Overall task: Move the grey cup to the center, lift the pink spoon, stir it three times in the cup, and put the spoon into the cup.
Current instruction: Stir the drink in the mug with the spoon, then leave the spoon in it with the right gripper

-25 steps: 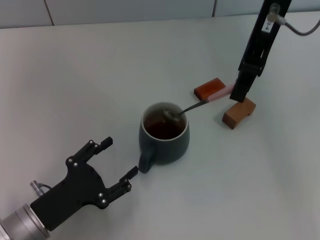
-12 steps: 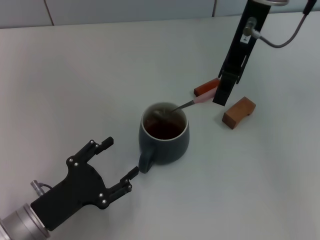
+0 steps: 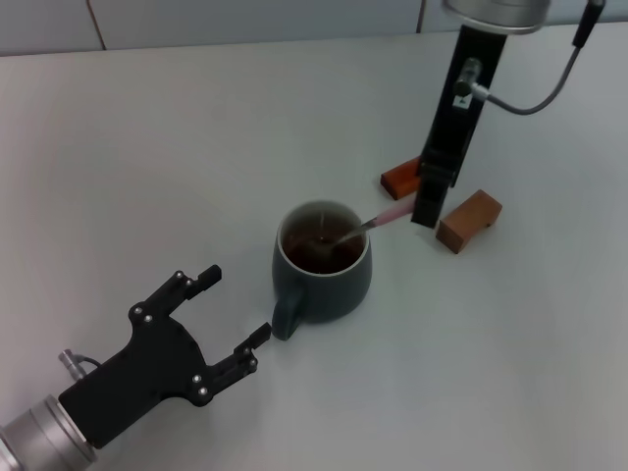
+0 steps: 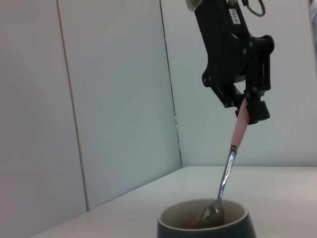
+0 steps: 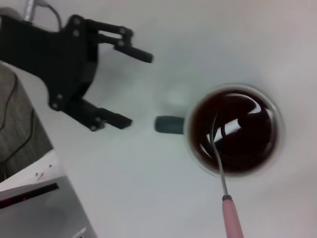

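Note:
The grey cup (image 3: pixel 322 268) stands mid-table with dark brown liquid inside and its handle toward my left gripper. My right gripper (image 3: pixel 424 212) is shut on the pink spoon (image 3: pixel 391 213) by its pink handle; the metal bowl dips into the liquid. The left wrist view shows the cup (image 4: pixel 205 225), the spoon (image 4: pixel 229 168) slanting down into it and the right gripper (image 4: pixel 252 109) above. The right wrist view shows the cup (image 5: pixel 233 130) and spoon (image 5: pixel 222 183) from above. My left gripper (image 3: pixel 234 306) is open and empty beside the cup's handle, and shows in the right wrist view (image 5: pixel 126 84).
Two brown wooden blocks lie right of the cup: a reddish one (image 3: pixel 400 178) behind the right arm and a lighter arched one (image 3: pixel 469 222) beside it. A wall edge runs along the back of the table.
My right gripper has moved left toward the cup with the spoon. The spoon's bowl has shifted inside the cup. The left gripper has stayed still.

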Robot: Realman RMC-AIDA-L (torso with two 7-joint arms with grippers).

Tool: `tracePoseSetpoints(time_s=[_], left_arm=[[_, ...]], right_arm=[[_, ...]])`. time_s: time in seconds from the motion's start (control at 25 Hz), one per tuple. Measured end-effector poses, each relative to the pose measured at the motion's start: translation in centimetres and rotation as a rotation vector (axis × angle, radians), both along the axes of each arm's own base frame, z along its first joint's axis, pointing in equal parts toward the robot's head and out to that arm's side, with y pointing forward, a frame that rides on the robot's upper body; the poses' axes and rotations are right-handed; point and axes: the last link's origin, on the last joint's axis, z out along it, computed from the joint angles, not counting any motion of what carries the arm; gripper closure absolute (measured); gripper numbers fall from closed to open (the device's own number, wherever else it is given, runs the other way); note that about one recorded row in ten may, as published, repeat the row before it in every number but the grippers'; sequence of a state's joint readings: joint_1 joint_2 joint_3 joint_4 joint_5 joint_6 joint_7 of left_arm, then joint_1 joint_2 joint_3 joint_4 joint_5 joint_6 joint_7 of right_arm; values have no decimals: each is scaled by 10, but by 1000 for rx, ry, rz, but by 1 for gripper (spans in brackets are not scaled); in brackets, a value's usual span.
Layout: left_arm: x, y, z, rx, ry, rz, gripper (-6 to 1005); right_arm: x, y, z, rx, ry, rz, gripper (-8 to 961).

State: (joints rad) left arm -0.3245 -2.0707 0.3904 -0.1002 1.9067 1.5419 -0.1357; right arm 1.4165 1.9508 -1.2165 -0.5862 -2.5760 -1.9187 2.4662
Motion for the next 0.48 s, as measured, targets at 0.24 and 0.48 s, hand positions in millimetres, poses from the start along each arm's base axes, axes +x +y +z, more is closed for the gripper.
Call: tracePoseSetpoints(time_s=[0.24,0.48], left_arm=[[2,3,0,-3,0,-8,197],[4,5,-1,-8,-2,-14,197]], right_arm=[[-8,-2,-6,-13,15,11,841],[0,2,-5,5,-11,7,842]])
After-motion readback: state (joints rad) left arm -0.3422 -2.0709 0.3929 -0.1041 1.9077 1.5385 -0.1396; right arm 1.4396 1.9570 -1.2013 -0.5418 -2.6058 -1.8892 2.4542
